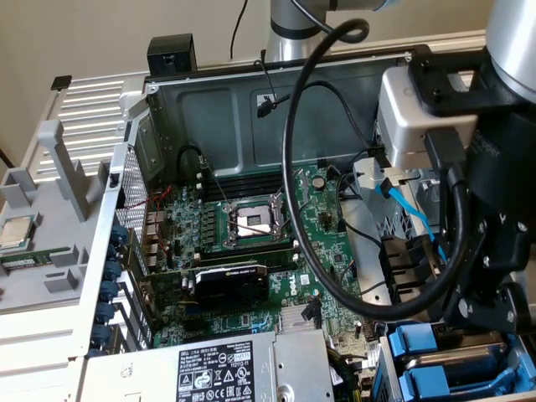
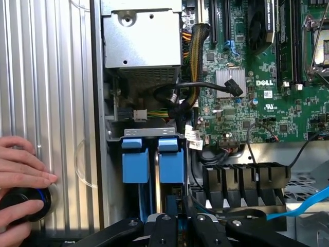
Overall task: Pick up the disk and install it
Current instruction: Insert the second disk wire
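The disk (image 2: 171, 159) stands on edge in the drive cage at the case's corner. Its blue carrier front faces the wrist camera, and its metal body is hidden in the slot. Another blue-fronted carrier (image 2: 136, 159) sits in the slot beside it. My gripper (image 2: 177, 225) is right over the disk's near end, its black fingers (image 2: 163, 226) close together on the blue frame. In the exterior view the gripper (image 1: 490, 316) hangs low at that view's right, over the disk (image 1: 416, 339) in the cage.
The grey power-supply box (image 1: 209, 368) lies beside the cage. The green motherboard (image 1: 251, 226) fills the case floor. A black cable bundle (image 2: 241, 177) and blue data cables (image 1: 410, 209) run near the cage. A person's hand (image 2: 20, 172) rests on a black knob (image 2: 23, 203) on the ridged panel.
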Available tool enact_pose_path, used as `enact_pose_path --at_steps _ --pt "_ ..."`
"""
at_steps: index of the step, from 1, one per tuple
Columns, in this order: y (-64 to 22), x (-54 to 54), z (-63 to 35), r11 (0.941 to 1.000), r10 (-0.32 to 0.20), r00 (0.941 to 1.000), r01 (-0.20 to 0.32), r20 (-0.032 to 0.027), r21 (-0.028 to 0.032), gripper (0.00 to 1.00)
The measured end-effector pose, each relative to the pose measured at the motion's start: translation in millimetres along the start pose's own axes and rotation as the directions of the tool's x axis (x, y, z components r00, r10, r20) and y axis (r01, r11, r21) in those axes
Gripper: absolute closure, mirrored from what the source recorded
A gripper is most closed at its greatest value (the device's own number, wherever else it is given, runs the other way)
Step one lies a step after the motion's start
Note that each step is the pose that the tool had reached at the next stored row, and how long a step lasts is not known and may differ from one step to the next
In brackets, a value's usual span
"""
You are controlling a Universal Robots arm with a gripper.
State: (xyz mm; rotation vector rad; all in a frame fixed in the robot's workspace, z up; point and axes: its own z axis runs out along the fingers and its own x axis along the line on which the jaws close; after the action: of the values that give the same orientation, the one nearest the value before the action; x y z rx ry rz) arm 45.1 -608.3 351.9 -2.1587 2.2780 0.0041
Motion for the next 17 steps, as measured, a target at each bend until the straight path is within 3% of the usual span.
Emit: enact_pose_path --at_steps 17 --pt "-0.9 -1.9 3.7 1.0000 0.000 1.0000 0.000 0.0001 0.0000 0.83"
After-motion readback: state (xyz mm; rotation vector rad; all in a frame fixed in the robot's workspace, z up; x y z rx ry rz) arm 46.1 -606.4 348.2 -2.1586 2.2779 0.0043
